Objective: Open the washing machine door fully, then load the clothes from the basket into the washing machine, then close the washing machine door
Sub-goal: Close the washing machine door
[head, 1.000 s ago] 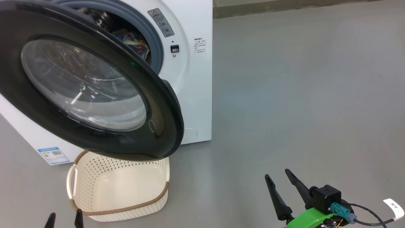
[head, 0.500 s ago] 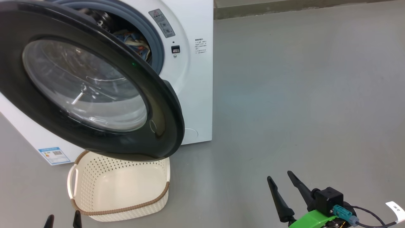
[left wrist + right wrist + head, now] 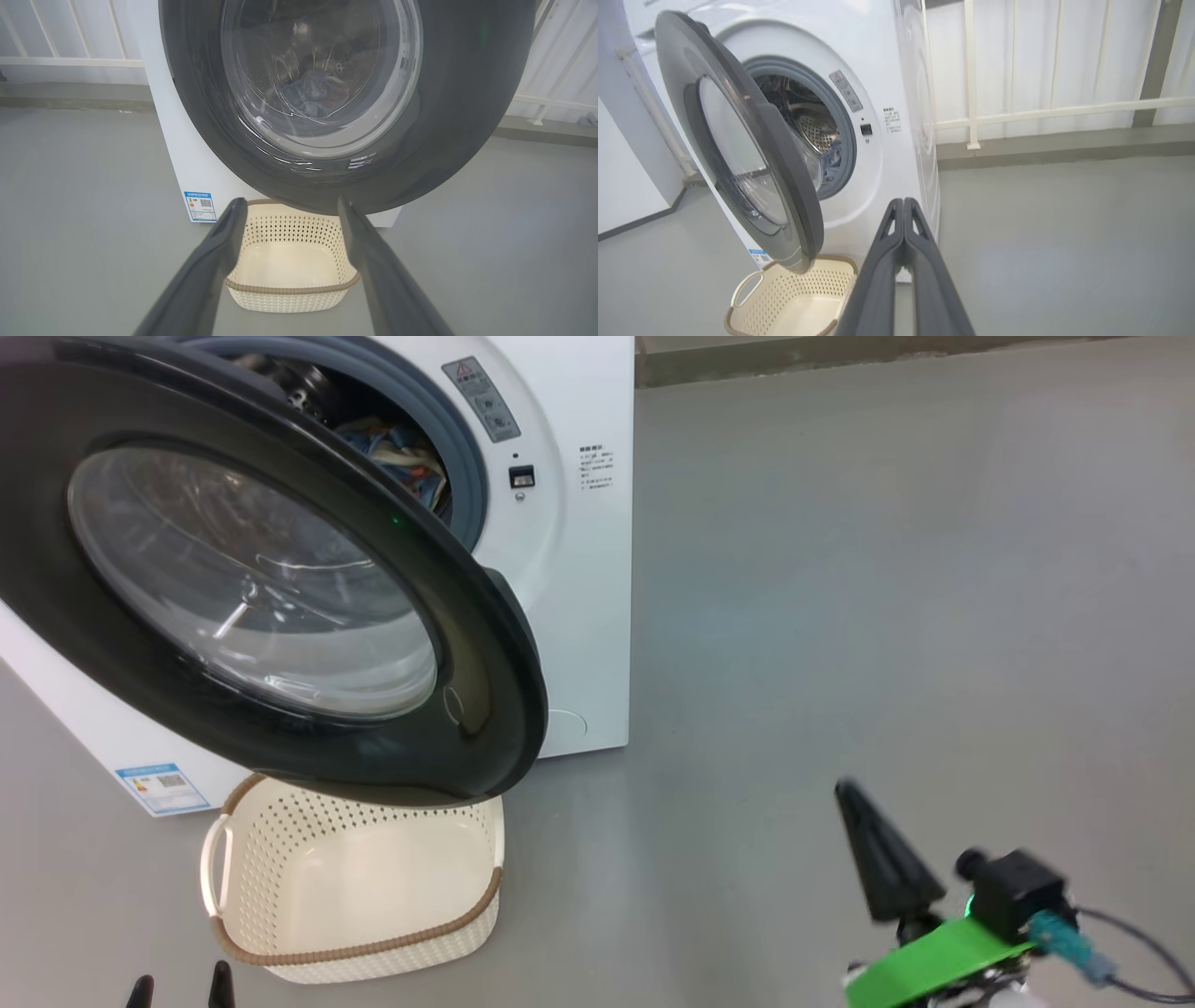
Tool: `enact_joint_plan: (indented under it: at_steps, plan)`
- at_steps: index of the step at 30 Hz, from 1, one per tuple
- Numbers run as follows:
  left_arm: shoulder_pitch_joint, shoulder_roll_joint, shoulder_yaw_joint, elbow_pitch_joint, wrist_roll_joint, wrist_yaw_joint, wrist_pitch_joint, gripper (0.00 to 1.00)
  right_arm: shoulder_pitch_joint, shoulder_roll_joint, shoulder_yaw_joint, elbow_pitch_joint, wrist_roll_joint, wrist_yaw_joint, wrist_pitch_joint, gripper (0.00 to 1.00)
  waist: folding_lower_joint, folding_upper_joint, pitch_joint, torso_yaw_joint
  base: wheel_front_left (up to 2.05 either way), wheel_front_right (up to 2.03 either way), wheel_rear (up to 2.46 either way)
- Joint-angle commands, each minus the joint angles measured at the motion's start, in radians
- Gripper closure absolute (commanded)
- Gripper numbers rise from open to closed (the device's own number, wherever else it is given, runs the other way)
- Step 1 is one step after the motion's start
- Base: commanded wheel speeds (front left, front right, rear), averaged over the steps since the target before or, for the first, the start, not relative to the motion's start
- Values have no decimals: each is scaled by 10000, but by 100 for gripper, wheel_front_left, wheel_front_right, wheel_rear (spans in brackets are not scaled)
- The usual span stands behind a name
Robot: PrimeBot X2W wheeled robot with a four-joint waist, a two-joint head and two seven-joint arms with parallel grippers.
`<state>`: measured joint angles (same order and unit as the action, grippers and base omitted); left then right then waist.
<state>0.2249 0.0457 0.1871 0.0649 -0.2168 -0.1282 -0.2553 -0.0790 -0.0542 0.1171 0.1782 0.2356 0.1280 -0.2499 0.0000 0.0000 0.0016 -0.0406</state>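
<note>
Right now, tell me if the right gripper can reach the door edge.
Probably yes: the shut right gripper faces bare floor, with nothing between it and the door edge.

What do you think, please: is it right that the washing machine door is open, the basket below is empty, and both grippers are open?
No: the right gripper is shut, fingers pressed together in the right wrist view; the left gripper is open. The washing machine door is open and the basket empty.
</note>
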Motion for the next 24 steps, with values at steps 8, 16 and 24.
enact_joint_plan:
  at_steps: [8, 16, 24]
  plan:
    - [-380, 48, 343, -130, -208, -25, -64, 0, -386, 40, 732, -2888, -25, 27, -118, 100, 0, 0, 161, 112, 0, 0, 0]
    - [-660, 46, 154, -28, -393, -25, -65, 0, -1124, -89, 2551, -4449, -424, 27, -118, 100, 0, 0, 475, 577, 0, 0, 0]
    - [-978, 90, -102, 14, -480, -25, -65, 0, -2131, -551, 4404, -4300, -505, 27, -118, 100, 0, 0, 808, 1439, 0, 0, 0]
